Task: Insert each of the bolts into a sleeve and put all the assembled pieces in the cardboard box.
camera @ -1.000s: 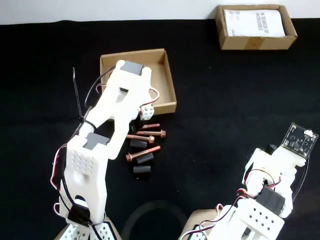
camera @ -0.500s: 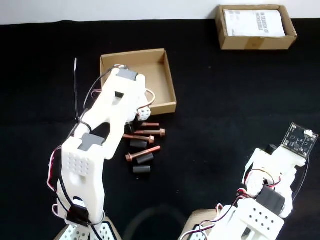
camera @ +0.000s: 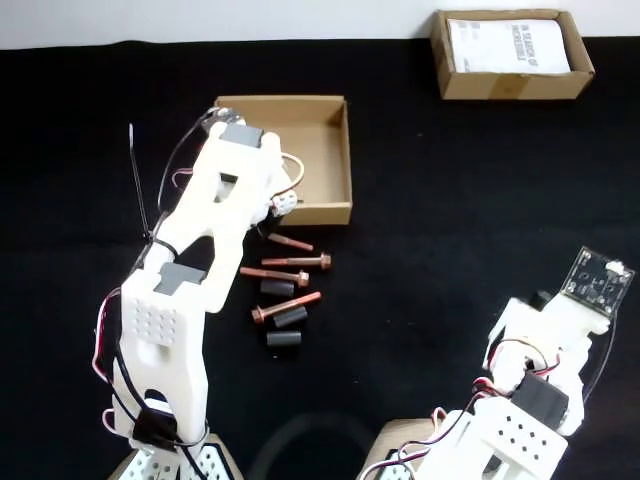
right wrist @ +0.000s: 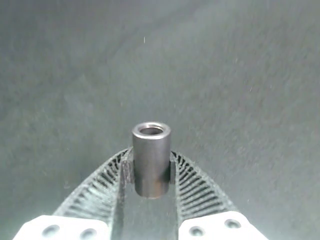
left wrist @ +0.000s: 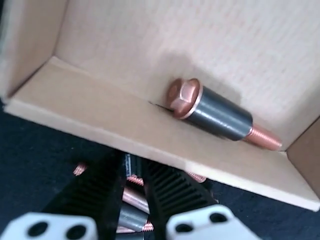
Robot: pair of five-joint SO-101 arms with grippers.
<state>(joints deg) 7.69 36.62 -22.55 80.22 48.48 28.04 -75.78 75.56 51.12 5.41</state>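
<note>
An assembled piece [left wrist: 212, 116], a copper bolt in a dark sleeve, lies inside the cardboard box [left wrist: 100, 117] against its near wall. My left gripper [left wrist: 135, 160] hangs just outside that wall, shut and holding nothing. In the high view the left arm [camera: 235, 170] covers the front left part of the cardboard box [camera: 345, 160]. In front of the box lie several loose bolts [camera: 298, 263] and three loose sleeves [camera: 291, 318]. My right gripper [right wrist: 150, 157] is shut on an upright dark sleeve [right wrist: 151, 145] above the black table. The right arm [camera: 560, 330] is at the near right.
A second cardboard box [camera: 510, 88] holding a white printed sheet stands at the far right corner. A black cable [camera: 135, 170] sticks up beside the left arm. The black table [camera: 450, 220] stretches between the two arms.
The left arm has swung left and farther back over the box. The box has shifted and turned slightly to the right. One loose bolt near the box now lies at an angle.
</note>
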